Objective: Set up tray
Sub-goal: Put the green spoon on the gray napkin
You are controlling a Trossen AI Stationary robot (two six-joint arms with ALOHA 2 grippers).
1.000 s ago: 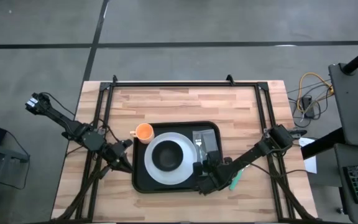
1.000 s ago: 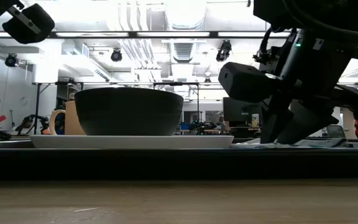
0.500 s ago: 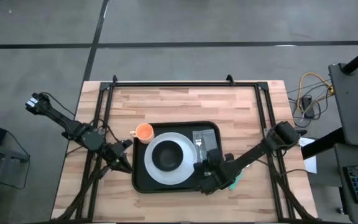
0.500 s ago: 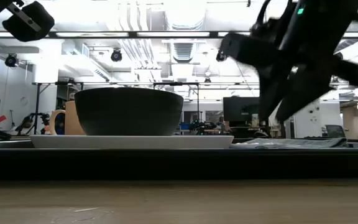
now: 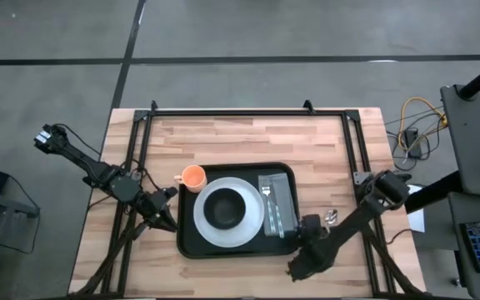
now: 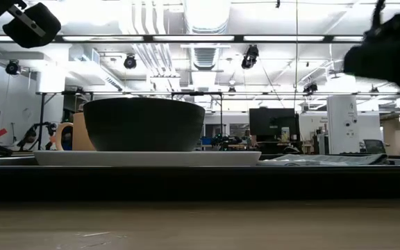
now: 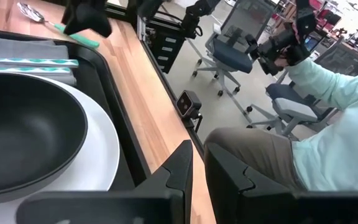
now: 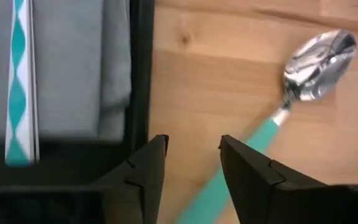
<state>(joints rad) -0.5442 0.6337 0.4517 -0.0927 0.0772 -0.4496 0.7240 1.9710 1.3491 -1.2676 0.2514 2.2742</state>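
The black tray (image 5: pixel 188 242) lies mid-table. On it sit a white plate (image 5: pixel 252 229) with a dark bowl (image 5: pixel 226 210) and a grey napkin (image 5: pixel 283 200) bearing a fork (image 8: pixel 18 87) with a teal-and-white handle. A teal-handled spoon (image 8: pixel 319 59) lies flat on the wood right of the tray. My right gripper (image 8: pixel 191 165) hovers open over the wood between the tray's right rim and the spoon; the spoon's handle (image 8: pixel 253 143) runs below the gap. My left gripper (image 7: pixel 196 168) hangs shut above the wood just left of the tray.
An orange cup (image 5: pixel 192 177) stands in the tray's far-left corner. Black frame rails (image 5: pixel 248 112) run along the table's far and side edges. A seated person (image 7: pixel 334 124) is beyond the table. Bare wood lies far of the tray.
My right gripper has risen off the near end of the napkin and swung out of the tray toward the table's right and near edges, tipping more steeply downward. It now hangs over the wood beside the spoon. The fork stays on the napkin.
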